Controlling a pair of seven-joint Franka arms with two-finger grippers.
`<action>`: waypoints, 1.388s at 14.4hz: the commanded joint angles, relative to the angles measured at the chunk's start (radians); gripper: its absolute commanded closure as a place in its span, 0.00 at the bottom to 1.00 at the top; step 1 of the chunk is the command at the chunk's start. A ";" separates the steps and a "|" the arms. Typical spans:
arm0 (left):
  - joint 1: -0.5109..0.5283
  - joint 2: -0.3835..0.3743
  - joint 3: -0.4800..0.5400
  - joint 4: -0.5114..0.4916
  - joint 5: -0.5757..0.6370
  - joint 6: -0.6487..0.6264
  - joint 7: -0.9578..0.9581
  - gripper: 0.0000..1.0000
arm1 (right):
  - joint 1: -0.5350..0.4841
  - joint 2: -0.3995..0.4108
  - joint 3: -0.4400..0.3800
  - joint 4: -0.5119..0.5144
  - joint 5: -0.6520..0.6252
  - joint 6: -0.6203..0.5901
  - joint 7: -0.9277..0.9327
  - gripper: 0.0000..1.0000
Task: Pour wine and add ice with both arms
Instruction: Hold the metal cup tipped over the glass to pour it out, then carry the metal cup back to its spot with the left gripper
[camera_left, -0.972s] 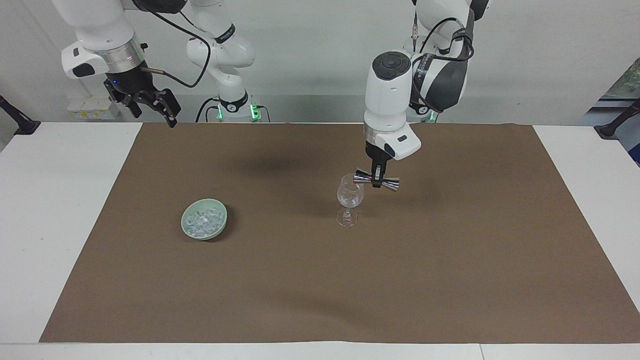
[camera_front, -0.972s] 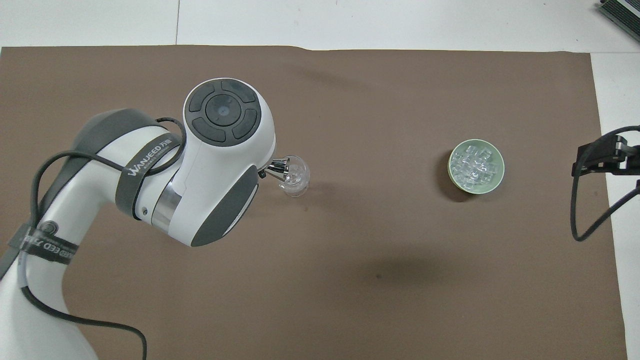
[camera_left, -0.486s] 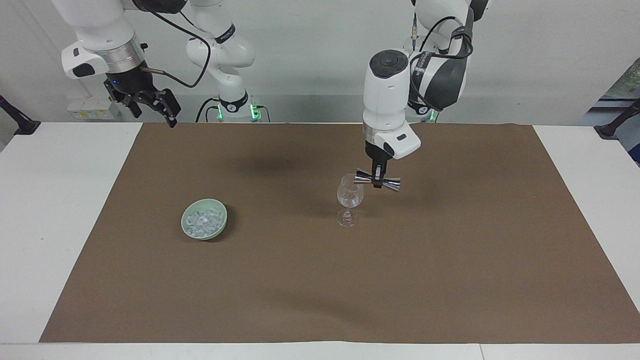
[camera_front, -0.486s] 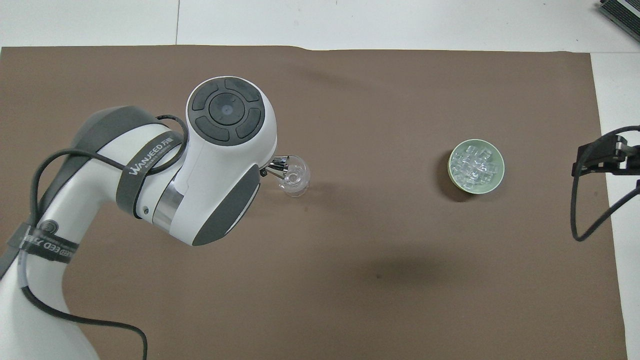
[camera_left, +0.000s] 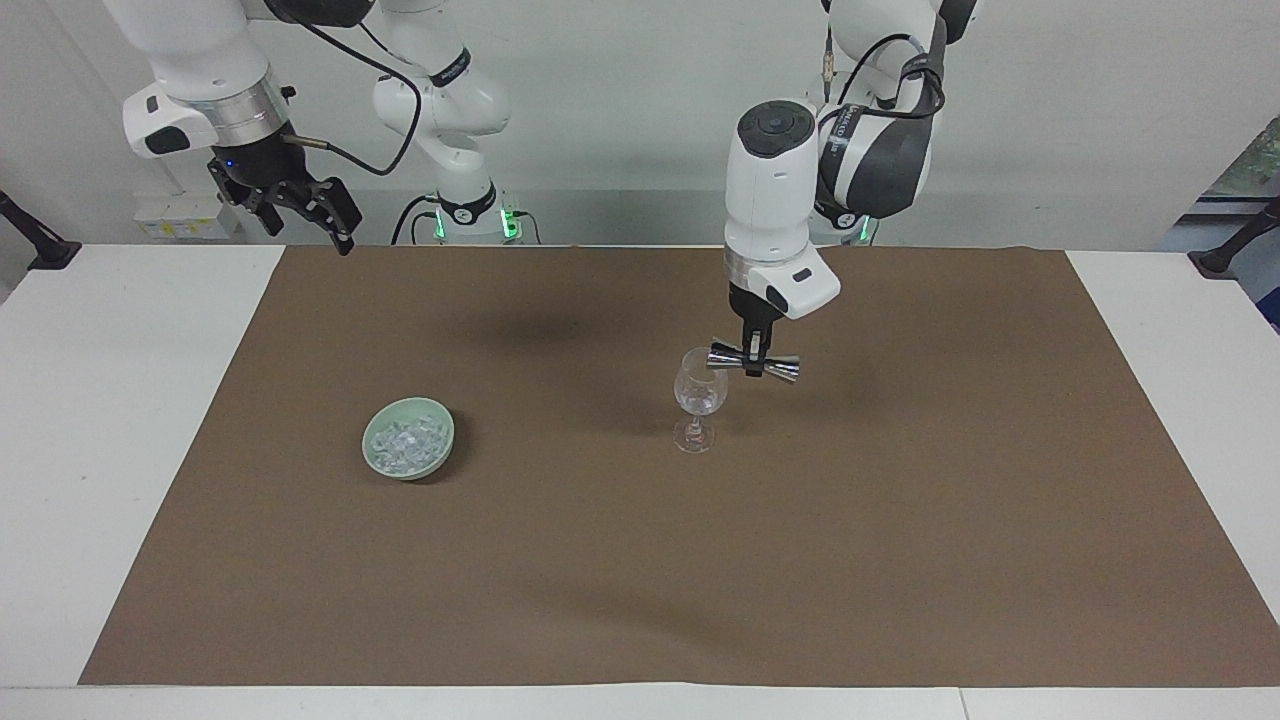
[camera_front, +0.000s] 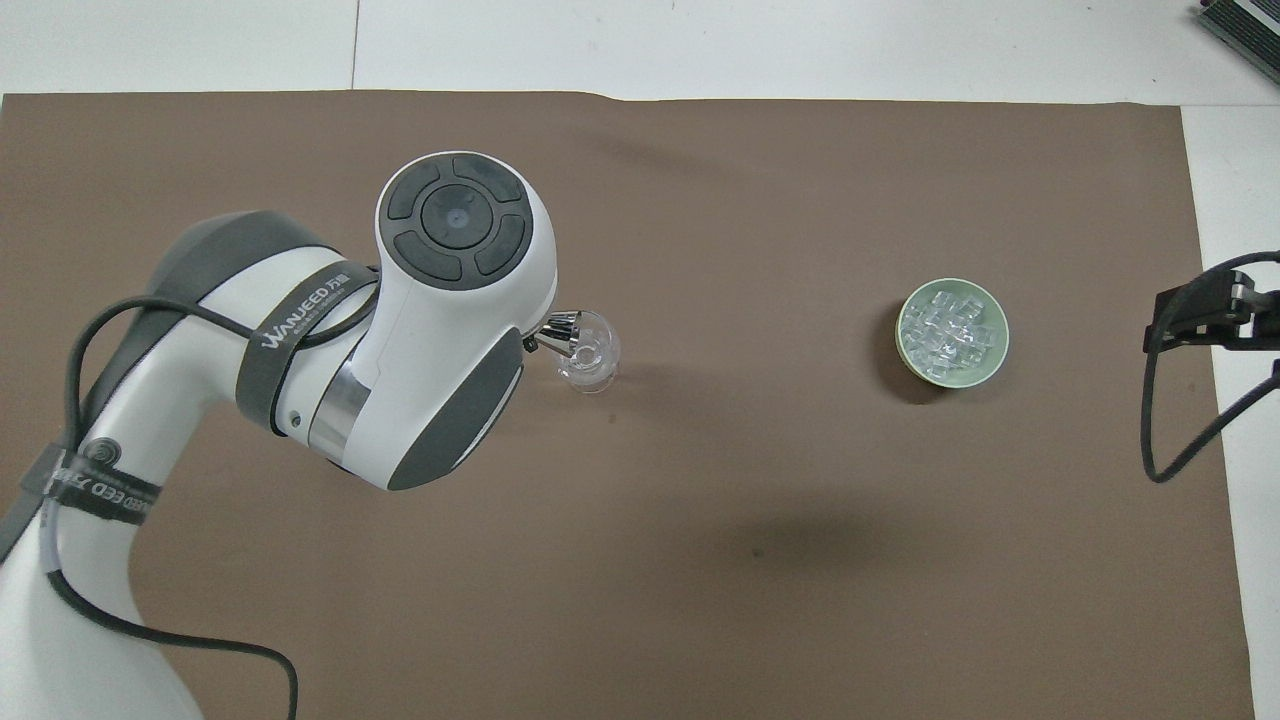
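while clamped, left end effector (camera_left: 754, 358) holds jigger (camera_left: 753, 362)

Mat open btwn glass (camera_left: 700, 395) & bowl (camera_left: 408, 438).

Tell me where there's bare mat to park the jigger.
Bare mat lies toward the left arm's end and between wine glass and ice bowl. It is tight only at the glass, where the left gripper holds the jigger. The right gripper waits.

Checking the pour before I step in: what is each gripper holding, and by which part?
The left gripper holds a steel jigger by its narrow waist, tipped sideways over the wine glass. The right gripper holds nothing.
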 joint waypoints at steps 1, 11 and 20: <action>-0.002 0.007 0.015 0.033 -0.048 -0.017 -0.001 1.00 | -0.006 -0.004 0.003 -0.008 0.005 0.017 -0.019 0.00; 0.222 -0.052 0.029 0.031 -0.409 -0.011 0.244 1.00 | -0.006 -0.004 0.003 -0.008 0.005 0.017 -0.017 0.00; 0.567 -0.038 0.027 -0.071 -0.825 -0.078 0.489 1.00 | 0.004 -0.003 0.008 -0.008 0.007 0.018 -0.025 0.00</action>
